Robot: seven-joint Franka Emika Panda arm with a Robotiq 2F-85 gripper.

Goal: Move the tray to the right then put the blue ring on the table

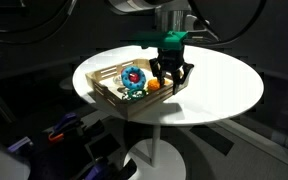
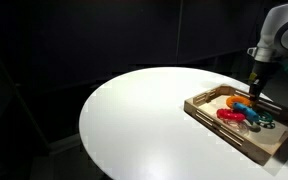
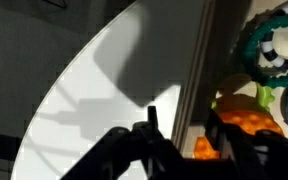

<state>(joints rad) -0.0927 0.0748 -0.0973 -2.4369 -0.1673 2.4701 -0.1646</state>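
Observation:
The light-wood tray [image 1: 134, 108] sits on the round white table [image 1: 224, 90], with toy rings inside it. The blue ring [image 1: 132, 75] lies in the tray among the other rings, and it also shows in an exterior view [image 2: 246, 108]. My gripper [image 1: 170, 78] is lowered at the tray's wall. In the wrist view the gripper [image 3: 181, 135] is open and straddles the tray wall [image 3: 196, 80], one finger over the table [image 3: 94, 90] and one inside the tray. It holds nothing.
An orange ring [image 3: 249, 118] lies in the tray right by the inner finger, with a green beaded ring [image 3: 274, 45] beyond it. A red ring [image 2: 227, 114] lies near the blue one. The tray [image 2: 219, 125] sits close to the table's edge.

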